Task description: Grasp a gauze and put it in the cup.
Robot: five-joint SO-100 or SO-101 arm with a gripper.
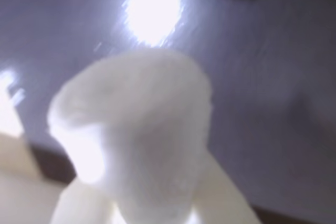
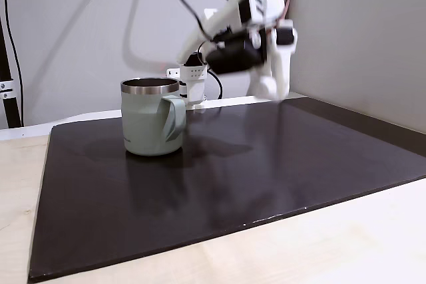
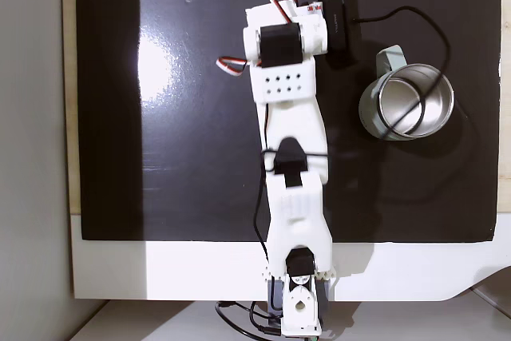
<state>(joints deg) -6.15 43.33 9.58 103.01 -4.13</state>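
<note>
wrist view: gripper (image 1: pixel 152 208) clamps gauze (image 1: pixel 136 124); cup (image 2: pixel 152 116) apart.

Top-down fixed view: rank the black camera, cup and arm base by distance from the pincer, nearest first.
1. Black camera: right beside the pincer, at the arm's top end.
2. Cup: lower right of the pincer, standing apart from it.
3. Arm base: at the bottom edge, the whole arm's length away.

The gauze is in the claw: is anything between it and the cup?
Nothing visible blocks the way. The claw holds the gauze in the wrist view. The cup stands open and empty on the dark mat, with only a black cable looping over its rim.
</note>
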